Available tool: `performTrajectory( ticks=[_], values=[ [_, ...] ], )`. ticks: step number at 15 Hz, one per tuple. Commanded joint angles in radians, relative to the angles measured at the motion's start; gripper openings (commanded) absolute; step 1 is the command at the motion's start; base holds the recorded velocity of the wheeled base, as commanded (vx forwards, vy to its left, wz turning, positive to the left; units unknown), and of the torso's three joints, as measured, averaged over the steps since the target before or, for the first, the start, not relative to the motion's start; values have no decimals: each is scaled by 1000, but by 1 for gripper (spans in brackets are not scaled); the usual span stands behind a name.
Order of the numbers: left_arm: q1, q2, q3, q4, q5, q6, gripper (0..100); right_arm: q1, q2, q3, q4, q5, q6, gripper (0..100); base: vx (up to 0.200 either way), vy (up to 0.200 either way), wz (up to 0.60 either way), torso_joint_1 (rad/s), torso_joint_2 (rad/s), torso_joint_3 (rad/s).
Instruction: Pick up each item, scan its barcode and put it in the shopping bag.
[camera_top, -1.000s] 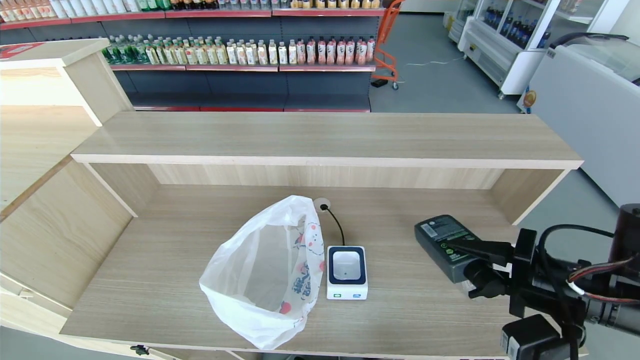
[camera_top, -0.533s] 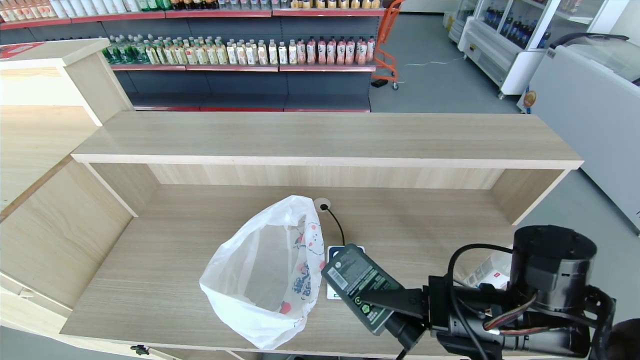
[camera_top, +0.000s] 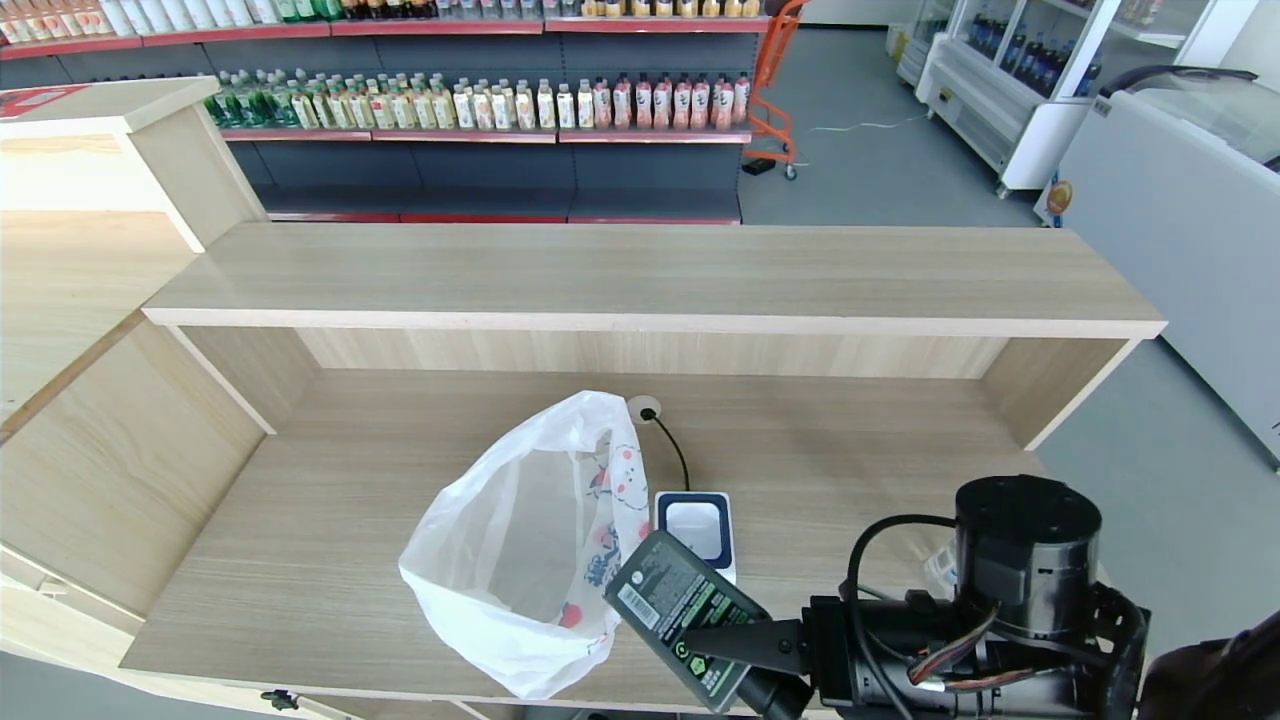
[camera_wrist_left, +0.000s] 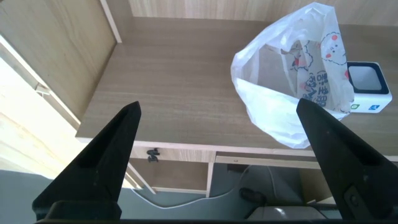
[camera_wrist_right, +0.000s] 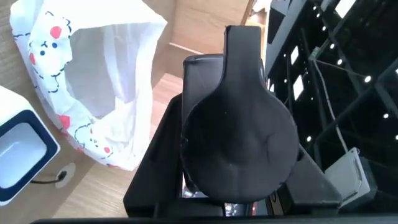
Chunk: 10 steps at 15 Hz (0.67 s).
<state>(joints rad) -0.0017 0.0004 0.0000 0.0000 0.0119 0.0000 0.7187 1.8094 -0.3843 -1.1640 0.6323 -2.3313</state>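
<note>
The right gripper (camera_top: 722, 648) swings the dark box (camera_top: 668, 606) further left and nearer. It's still in front of the scanner (camera_top: 694, 528) now, reaching the shopping bag (camera_top: 520, 540) edge.

Counter (camera_top: 880, 450): the bag (camera_top: 520, 545) stands at centre. The scanner (camera_top: 695, 528) sits just to its right, its cable (camera_top: 672, 452) running back to a hole (camera_top: 643, 408) behind the bag. The box (camera_top: 672, 605), held in the right gripper (camera_top: 722, 648), hangs before the scanner, beside the bag.
</note>
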Motion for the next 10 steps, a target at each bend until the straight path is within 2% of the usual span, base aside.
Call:
performTrajectory(
  ticks=[1,4,10],
  values=[
    [0,0,0,0,2,0,100,-18,7,-4,-20,47,-17,0,0,0,0,0,0,0],
    [0,0,0,0,0,0,100,-35,15,-2,-98,70,-48,0,0,0,0,0,0,0],
    [0,0,0,0,0,0,100,-42,18,-1,-121,99,-72,0,0,0,0,0,0,0]
  ],
)
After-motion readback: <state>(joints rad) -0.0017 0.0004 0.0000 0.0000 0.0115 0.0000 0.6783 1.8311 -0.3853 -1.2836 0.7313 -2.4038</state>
